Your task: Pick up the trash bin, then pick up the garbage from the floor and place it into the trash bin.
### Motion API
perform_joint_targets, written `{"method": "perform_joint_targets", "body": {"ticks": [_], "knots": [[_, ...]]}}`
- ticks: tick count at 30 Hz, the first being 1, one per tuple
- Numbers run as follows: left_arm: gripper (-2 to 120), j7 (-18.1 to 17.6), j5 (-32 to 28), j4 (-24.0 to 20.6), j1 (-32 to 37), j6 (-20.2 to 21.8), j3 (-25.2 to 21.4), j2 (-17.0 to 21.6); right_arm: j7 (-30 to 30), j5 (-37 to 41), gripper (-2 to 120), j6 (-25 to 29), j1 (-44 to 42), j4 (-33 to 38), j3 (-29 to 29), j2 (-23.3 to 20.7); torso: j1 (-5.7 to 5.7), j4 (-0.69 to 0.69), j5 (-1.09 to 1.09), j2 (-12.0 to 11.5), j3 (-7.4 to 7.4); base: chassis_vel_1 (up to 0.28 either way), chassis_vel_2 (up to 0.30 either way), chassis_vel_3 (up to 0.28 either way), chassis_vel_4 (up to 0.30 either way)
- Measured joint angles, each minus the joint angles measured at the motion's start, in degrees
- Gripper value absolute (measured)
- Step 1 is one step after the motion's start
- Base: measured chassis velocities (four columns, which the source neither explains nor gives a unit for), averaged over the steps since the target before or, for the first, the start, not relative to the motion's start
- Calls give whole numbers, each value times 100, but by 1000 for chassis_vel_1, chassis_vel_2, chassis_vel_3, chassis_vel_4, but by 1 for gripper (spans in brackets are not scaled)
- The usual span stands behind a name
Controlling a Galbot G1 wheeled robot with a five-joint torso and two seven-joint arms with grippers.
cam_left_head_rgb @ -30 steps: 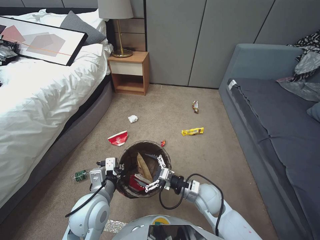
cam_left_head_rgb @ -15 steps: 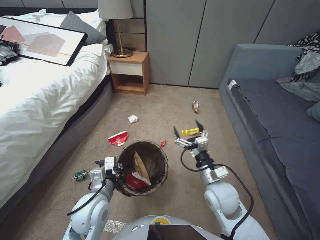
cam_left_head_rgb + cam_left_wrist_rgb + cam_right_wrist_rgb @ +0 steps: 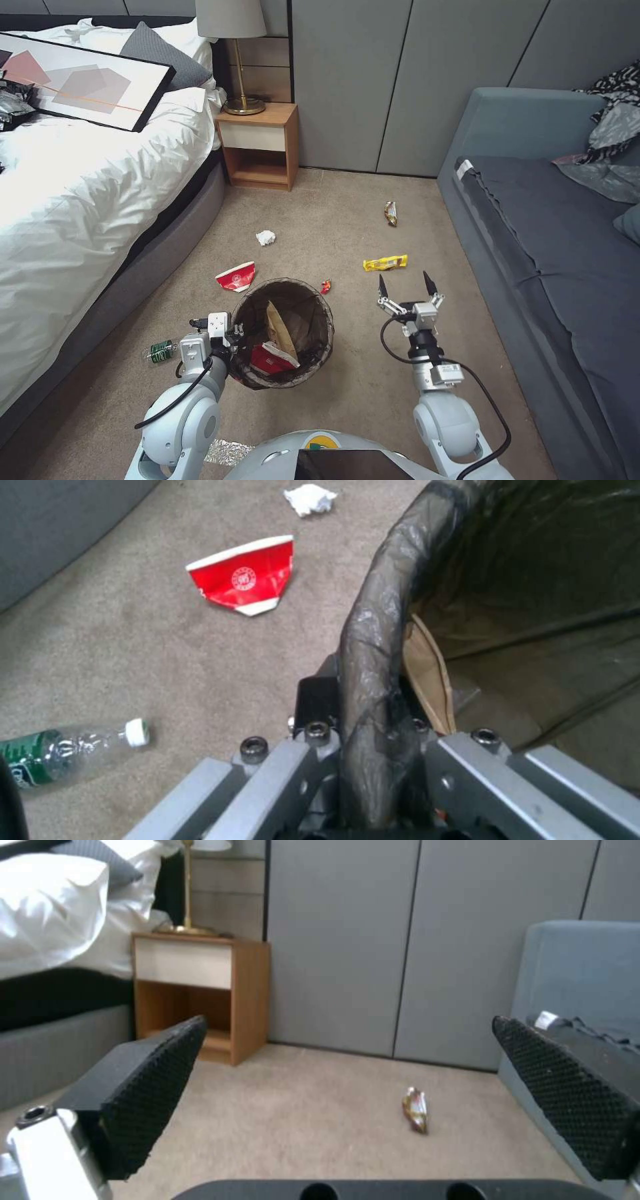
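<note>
Two pieces of litter already lay inside the trash bin (image 3: 283,333), a crushed red cup (image 3: 270,360) and a tan paper tray (image 3: 279,327), resting on the dark liner. The bin was held just above the carpet in front of the robot, its rim pinched by the left tool (image 3: 223,337); the left wrist view showed that tool (image 3: 363,760) clenched over the bagged rim.

A second earlier the right tool had been reaching into the bin's mouth. By this moment it had swung out and away to the right, and the right tool (image 3: 407,293) hovered with its jaws spread wide and nothing between them, near the yellow wrapper (image 3: 385,263). That suggested one drop-off was finished and the arm was lining up on another item.

Around the bin more garbage was left on the carpet: a red-and-white cup (image 3: 236,276) just beyond the rim, a small red scrap (image 3: 325,287), a white tissue wad (image 3: 265,237), a brown wrapper (image 3: 391,213) farther off and a green-labelled bottle (image 3: 160,350) beside the left arm. The task looked roughly a quarter done.
</note>
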Motion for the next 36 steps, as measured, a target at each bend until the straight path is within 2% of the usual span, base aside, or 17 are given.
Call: {"method": "perform_joint_targets", "body": {"ticks": [4, 11, 28, 36], "knots": [[2, 16, 22, 33, -28, -15, -6, -10, -98, -153, 100, 199, -284, -48, 57, 113, 0, -1, 0, 0, 0, 0, 0, 0, 0], [2, 46, 46, 70, -38, -32, -7, -28, -89, -347, 100, 235, -549, 152, 229, 263, 0, -1, -1, 0, 0, 0, 0, 0, 0], [2, 105, 82, 57, -6, -44, -28, -13, -154, -219, 100, 258, -421, 11, 324, 314, 0, 0, 0, 0, 0, 0, 0, 0, 0], [2, 111, 105, 43, 9, -47, -14, -2, -193, -186, 100, 264, -399, 10, 349, 315, 0, 0, 0, 0, -1, -106, 100, 103, -112]]}}
